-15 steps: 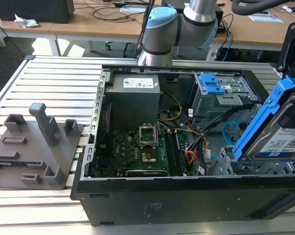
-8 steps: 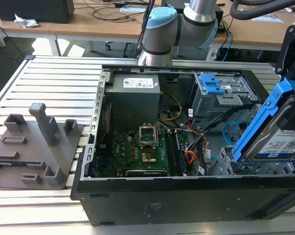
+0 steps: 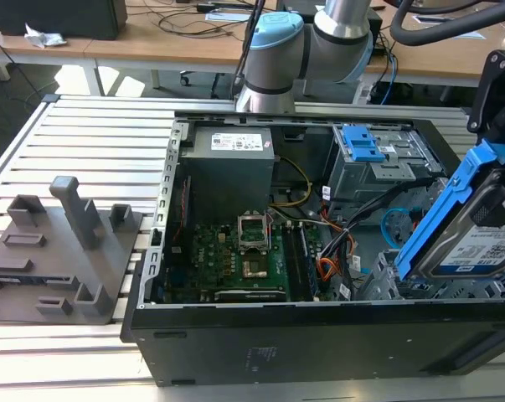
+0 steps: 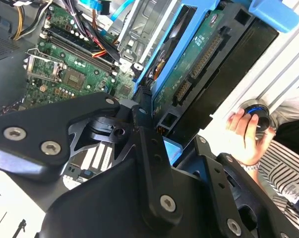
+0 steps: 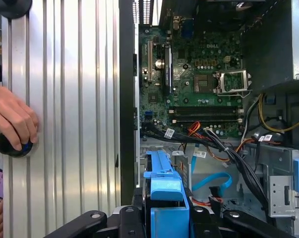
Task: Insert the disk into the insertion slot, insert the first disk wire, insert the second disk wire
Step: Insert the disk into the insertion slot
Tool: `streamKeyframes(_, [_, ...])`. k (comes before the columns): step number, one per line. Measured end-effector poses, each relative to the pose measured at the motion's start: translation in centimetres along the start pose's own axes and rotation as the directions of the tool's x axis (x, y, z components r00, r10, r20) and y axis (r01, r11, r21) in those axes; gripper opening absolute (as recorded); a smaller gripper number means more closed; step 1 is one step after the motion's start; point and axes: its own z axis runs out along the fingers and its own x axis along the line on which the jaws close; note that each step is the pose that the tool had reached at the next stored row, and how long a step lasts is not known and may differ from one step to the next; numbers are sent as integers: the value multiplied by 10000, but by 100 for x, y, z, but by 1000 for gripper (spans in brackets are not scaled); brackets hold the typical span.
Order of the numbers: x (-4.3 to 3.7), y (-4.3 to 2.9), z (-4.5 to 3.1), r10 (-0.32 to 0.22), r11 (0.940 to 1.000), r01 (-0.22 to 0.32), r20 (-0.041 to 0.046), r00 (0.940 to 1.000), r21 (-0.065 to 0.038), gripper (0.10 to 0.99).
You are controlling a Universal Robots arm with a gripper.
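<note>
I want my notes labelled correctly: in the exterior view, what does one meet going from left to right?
grey moulded fixture → power supply box → blue latch on the grey bay → the disk, tilted in its blue carrier

Disk: silver metal face, smooth, dull sheen; white-and-blue paper label; underside in second wrist view is bare green circuit board.
Carrier: bright blue plastic, smooth, slightly glossy.
Gripper: black links, matt, probably anodised metal; bright steel screws.
Table: ribbed aluminium slats, satin finish.
Computer case: black painted sheet metal, matt.
Motherboard: green board, glossy.
Fixture block: grey plastic, matt.
Arm joint cap: pale blue plastic, glossy.
Sleeve: striped cloth.
</note>
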Motion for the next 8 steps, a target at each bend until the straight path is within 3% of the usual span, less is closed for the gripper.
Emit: streamKeyframes(8, [0,-2,52,0,10000,0,0,10000,0,365])
